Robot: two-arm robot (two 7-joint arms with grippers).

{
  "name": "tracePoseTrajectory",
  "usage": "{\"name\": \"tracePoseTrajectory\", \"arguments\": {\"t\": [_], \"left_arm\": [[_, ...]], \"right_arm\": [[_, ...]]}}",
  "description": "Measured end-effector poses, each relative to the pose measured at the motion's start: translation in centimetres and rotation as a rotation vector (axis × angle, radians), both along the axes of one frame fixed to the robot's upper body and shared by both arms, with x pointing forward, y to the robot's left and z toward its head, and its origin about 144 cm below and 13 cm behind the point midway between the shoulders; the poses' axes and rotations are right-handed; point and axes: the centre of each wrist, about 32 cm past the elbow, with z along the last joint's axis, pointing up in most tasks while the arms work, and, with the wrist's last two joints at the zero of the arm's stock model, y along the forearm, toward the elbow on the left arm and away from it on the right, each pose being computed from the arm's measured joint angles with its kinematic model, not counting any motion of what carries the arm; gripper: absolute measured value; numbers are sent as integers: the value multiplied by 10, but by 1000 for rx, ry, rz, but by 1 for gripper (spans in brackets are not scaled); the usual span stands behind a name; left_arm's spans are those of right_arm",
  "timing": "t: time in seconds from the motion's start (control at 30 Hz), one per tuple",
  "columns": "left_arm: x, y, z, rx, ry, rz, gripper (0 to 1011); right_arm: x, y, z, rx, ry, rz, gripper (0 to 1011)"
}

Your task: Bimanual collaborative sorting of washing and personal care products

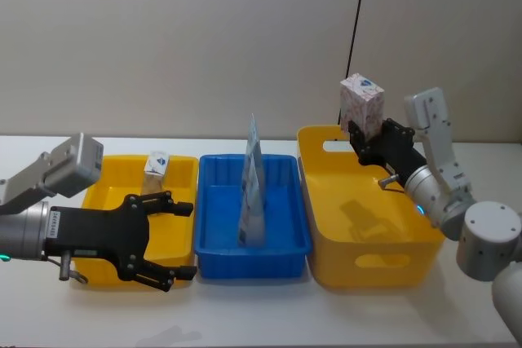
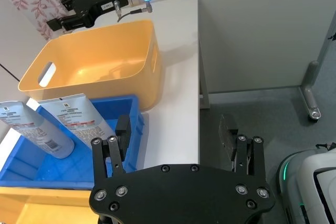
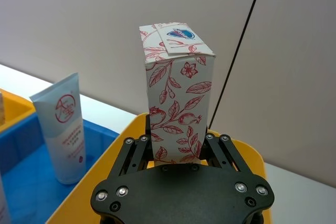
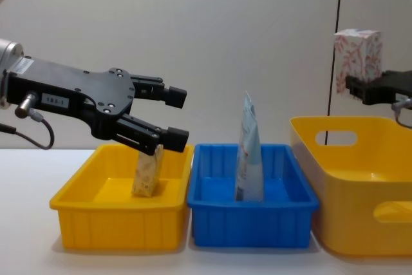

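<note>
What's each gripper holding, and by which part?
Right gripper clamps the white carton with red leaf pattern by its bottom end, upright, over the large yellow bin. Left gripper holds nothing; jaws open above the small yellow bin.

white carton (image 3: 176, 93) base hidden inside right gripper (image 3: 177, 148)
</note>
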Motion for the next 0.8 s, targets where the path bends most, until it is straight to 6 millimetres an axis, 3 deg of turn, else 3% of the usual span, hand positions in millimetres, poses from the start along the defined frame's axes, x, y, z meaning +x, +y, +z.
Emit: {"name": "tracePoseTrajectory", "arguments": {"t": [0.8], "left_arm": [[0,0,0,0,0,0,1001]], "right_arm": [[15,20,2,-12,137,-144,379]]}}
